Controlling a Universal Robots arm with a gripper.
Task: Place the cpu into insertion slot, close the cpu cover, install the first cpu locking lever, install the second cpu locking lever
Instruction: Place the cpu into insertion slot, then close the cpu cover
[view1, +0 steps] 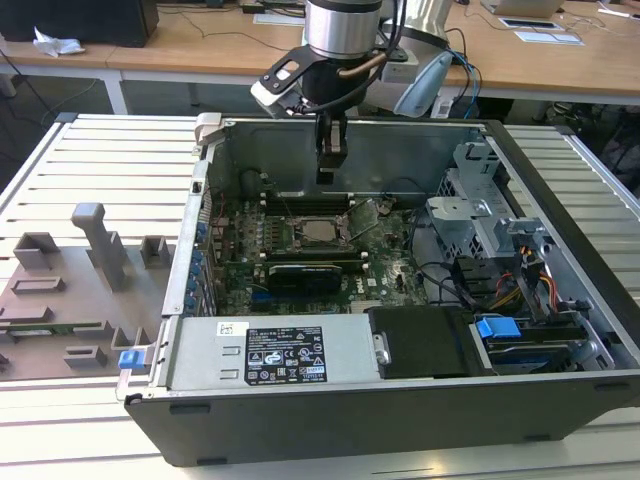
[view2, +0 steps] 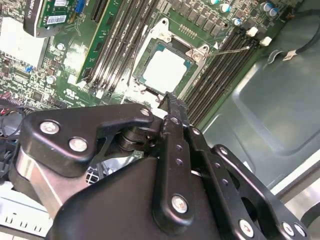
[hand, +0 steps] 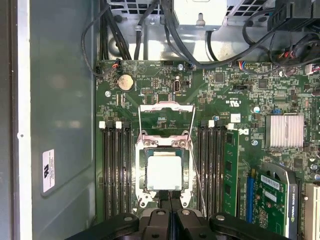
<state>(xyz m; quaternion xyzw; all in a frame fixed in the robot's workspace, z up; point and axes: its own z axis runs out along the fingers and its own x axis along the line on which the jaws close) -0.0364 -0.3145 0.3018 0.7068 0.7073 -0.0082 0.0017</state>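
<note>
The small, flat, square cpu with a silver-grey metal top (hand: 164, 172) lies seated in its socket on the green motherboard (hand: 150, 75). The board sits inside the open grey metal computer case (view1: 420, 150), which rests on the pale slatted worktop (view1: 100, 150). The thin silver metal cpu cover (hand: 167, 105) is swung open, with its large square window clear of the chip (its hinge is at the socket's edge). The black gripper (hand: 170, 199) hangs above the socket, its fingers clenched together on nothing. In the exterior view the gripper (view1: 326, 178) points straight down into the case.
</note>
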